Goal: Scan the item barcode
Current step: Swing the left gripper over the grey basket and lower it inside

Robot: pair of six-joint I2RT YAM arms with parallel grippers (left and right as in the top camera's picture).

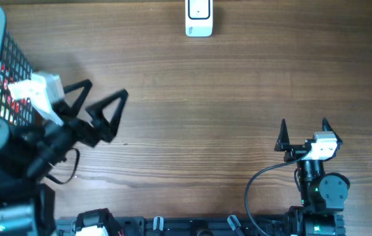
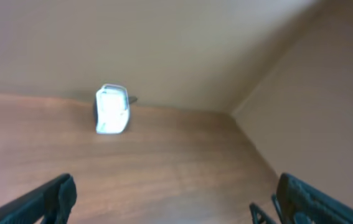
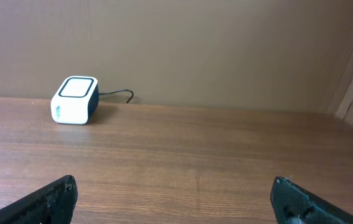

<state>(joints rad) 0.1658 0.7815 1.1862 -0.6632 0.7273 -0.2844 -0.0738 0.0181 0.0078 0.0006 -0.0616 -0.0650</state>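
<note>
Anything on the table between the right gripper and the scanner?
Nothing: only bare table lies between the right gripper and the scanner, as the overhead and right wrist views both show.

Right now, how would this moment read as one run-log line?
left gripper: open, empty, beside basket | right gripper: open, empty | scanner: far side, untouched | barcode scan: not started

nothing legible — the label [image 3: 58, 112] on the scanner [image 3: 76, 92] is too small.
</note>
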